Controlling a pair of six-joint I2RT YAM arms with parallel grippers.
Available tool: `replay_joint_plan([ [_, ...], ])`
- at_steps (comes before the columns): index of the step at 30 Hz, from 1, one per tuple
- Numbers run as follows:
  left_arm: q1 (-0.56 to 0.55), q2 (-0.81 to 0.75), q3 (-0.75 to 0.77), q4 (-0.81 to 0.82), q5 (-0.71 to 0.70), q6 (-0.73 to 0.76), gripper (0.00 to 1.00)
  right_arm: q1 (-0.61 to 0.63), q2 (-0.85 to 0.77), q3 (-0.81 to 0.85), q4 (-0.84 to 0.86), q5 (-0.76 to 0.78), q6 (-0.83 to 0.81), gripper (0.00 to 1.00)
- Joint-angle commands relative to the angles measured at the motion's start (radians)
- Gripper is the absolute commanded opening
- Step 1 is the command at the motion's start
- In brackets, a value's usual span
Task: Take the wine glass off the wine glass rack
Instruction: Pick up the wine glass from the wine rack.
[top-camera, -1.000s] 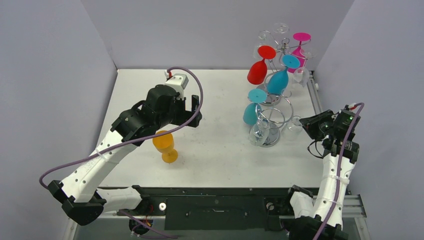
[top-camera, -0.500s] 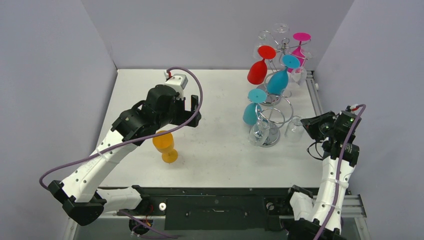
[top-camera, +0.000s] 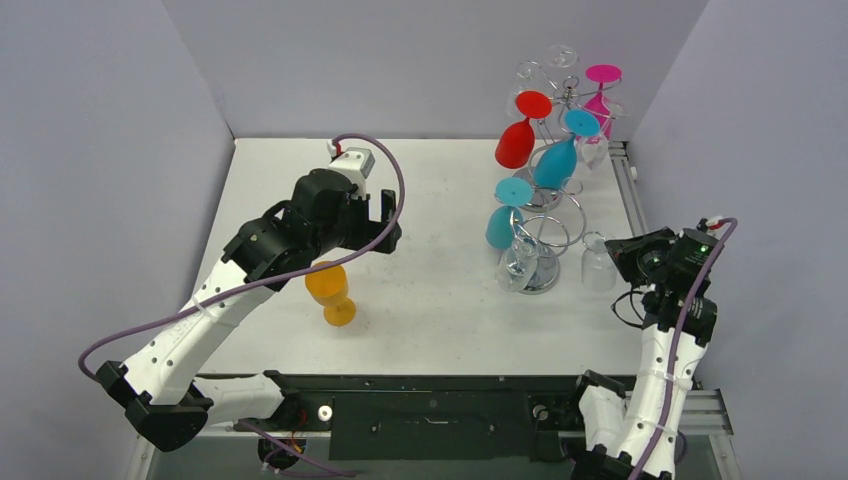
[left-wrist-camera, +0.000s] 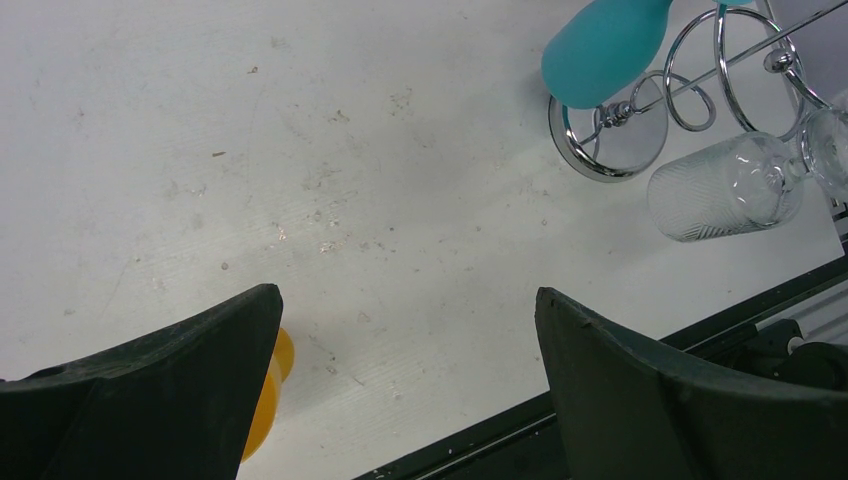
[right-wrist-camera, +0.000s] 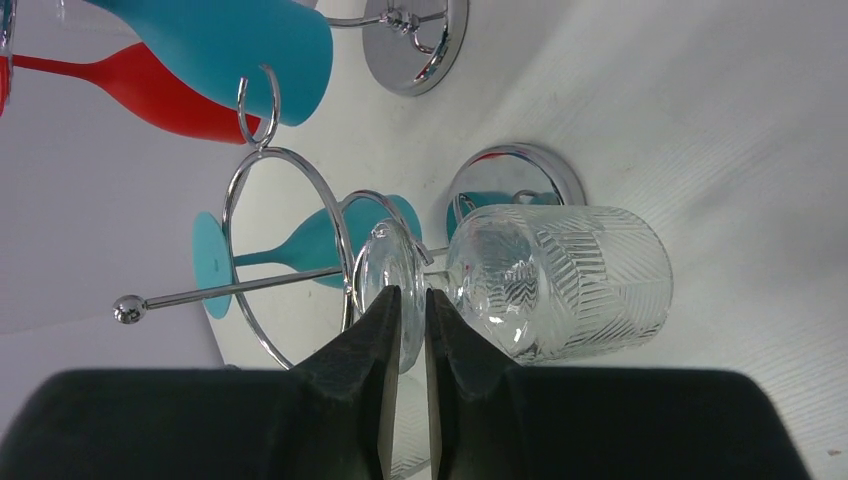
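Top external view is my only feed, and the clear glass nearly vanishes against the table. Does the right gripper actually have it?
Observer: Yes. In the right wrist view the right gripper is shut on the clear glass at the rim of its foot.
Operator: Any rack wire inside that grip?
Observer: None between the fingers. A ball-tipped rack rod lies close beside the foot; contact I cannot tell.
Operator: And the other arm?
Observer: The left wrist view shows the left gripper wide open, holding nothing.
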Motion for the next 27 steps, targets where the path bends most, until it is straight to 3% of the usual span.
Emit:
replay_joint_plan([
  [1,0.011,-0.018,0.012,0.05,-0.006,0.011,0.96,-0.016,-0.038,-0.018,0.043,0.02,0.047,0.0],
  [11,0.018,-0.013,0.003,0.05,-0.007,0.013,0.96,-0.08,-0.104,-0.09,0.141,-0.049,0.116,0.0],
  [27,0.025,0.002,0.009,0.063,0.012,0.023,0.96,-0.108,-0.144,-0.088,0.146,-0.038,0.127,0.0],
])
